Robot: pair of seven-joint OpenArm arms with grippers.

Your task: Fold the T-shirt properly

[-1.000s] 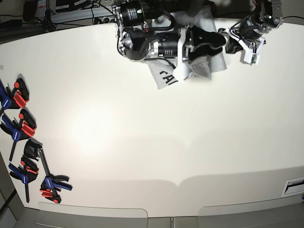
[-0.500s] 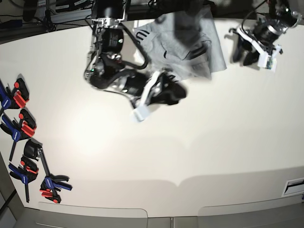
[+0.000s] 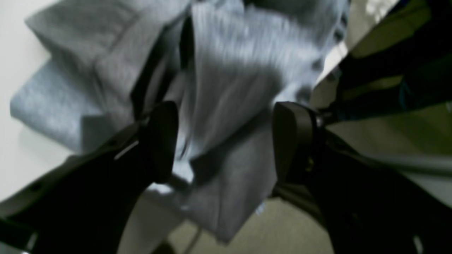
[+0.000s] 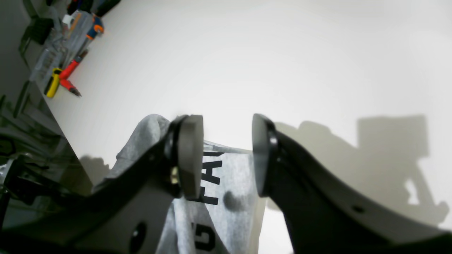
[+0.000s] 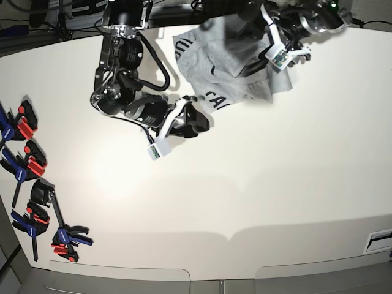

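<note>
The light grey T-shirt (image 5: pixel 226 55) lies bunched at the table's far edge, with part of its black lettering showing. My left gripper (image 5: pixel 274 41) is over the shirt's right side. In the left wrist view its fingers (image 3: pixel 162 141) stand wide apart, and blurred folds of the T-shirt (image 3: pixel 226 70) lie beyond the left gripper (image 3: pixel 226 141); part of the cloth hangs off the table edge. My right gripper (image 5: pixel 195 121) hovers just off the shirt's near-left corner. In the right wrist view the right gripper (image 4: pixel 226 155) is open and empty above the lettered cloth (image 4: pixel 229 176).
Several blue and red clamps (image 5: pixel 27 162) lie along the left edge of the white table (image 5: pixel 245 196). Hand tools (image 4: pixel 67 74) lie past the table's far corner in the right wrist view. A small label (image 5: pixel 380 240) sits at the near right edge.
The left gripper opened and swung left onto the shirt's right side. The right arm drew back from the shirt toward the near left, uncovering the cloth.
</note>
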